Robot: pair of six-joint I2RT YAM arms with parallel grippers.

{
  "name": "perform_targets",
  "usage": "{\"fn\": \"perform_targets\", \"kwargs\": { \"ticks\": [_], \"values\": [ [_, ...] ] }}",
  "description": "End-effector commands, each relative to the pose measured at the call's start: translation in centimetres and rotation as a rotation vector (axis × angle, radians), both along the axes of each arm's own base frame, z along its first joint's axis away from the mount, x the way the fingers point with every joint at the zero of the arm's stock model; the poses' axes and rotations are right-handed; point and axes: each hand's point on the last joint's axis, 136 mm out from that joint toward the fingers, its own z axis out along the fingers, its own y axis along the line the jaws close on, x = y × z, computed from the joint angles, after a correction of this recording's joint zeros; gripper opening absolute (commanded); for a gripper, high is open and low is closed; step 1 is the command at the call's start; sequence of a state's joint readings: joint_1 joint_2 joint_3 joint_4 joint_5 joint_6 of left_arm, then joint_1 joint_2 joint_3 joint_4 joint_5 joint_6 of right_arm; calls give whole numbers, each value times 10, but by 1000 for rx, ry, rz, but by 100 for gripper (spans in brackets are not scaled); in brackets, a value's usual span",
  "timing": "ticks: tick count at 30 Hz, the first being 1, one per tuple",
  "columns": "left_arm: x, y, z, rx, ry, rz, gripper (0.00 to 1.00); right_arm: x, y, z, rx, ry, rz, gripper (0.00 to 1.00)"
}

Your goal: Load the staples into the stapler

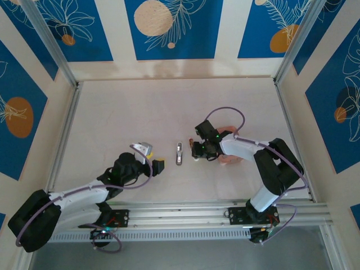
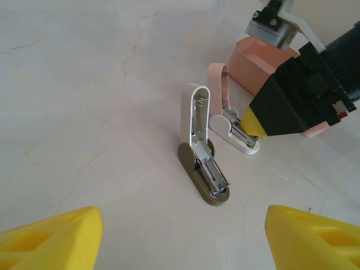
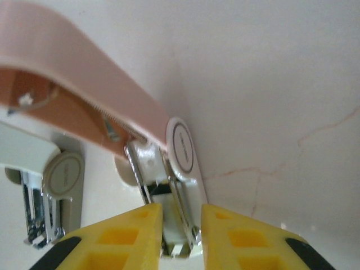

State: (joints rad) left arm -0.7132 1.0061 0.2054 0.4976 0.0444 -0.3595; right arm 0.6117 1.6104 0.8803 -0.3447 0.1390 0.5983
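The stapler [image 1: 179, 153], a tiny one with an olive base and bare metal magazine [image 2: 205, 169], lies at mid-table with its white lid swung up. My left gripper [image 1: 157, 166] is open just left of it, yellow fingers wide apart [image 2: 183, 220] and holding nothing. Right of it lies a second mini stapler [image 2: 239, 135] with a white base and a raised pink lid. My right gripper [image 1: 196, 151] is slightly open at its front end, the metal rail between the fingers [image 3: 181, 211]. I cannot make out loose staples; any would be hidden between those fingers.
A salmon-pink tray [image 2: 264, 62] stands just behind the right gripper, partly under the right arm [image 1: 229, 160]. In the right wrist view the olive stapler [image 3: 62, 180] lies a short way left of the fingers. Metal rails frame the pale tabletop [image 1: 140, 112].
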Motion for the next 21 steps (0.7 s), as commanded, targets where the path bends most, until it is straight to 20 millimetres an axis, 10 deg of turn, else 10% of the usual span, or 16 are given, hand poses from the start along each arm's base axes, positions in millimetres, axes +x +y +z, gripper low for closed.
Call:
{"fn": "perform_targets", "kwargs": {
  "ticks": [1, 21],
  "values": [
    [4, 1, 11, -9, -14, 14, 76, 0, 0, 20, 18, -40, -1, 29],
    [3, 4, 4, 8, 5, 22, 76, 1, 0, -6, -4, 24, -2, 26]
  ]
}}
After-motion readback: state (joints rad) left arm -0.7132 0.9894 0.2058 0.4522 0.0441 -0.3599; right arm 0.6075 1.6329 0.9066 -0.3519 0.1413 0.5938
